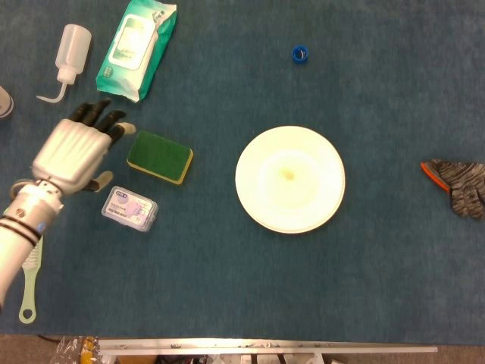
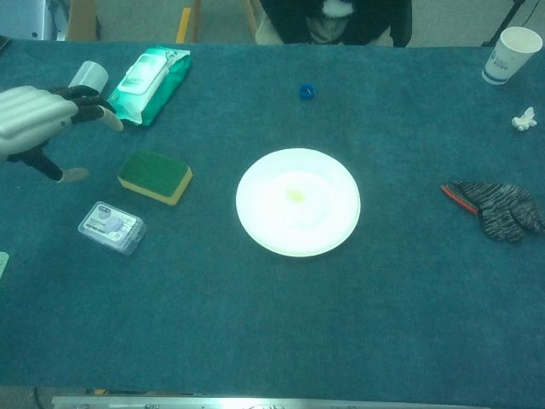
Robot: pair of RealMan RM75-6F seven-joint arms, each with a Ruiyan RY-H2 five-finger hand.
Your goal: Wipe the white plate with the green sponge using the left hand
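Note:
The green sponge (image 1: 159,156) (image 2: 155,176), yellow underneath, lies flat on the blue cloth left of the white plate (image 1: 290,179) (image 2: 298,202). The plate has a small yellowish spot at its middle. My left hand (image 1: 74,150) (image 2: 38,119) hovers just left of the sponge with its fingers spread and nothing in it; its fingertips (image 1: 121,130) are a short way from the sponge's left edge. My right hand shows in neither view.
Around the left hand lie a squeeze bottle (image 1: 70,54), a wet-wipes pack (image 1: 136,47), a small clear box (image 1: 129,209) and a green brush (image 1: 29,273). A blue cap (image 1: 300,54) sits behind the plate, a striped glove (image 1: 458,184) far right, a paper cup (image 2: 511,54) back right.

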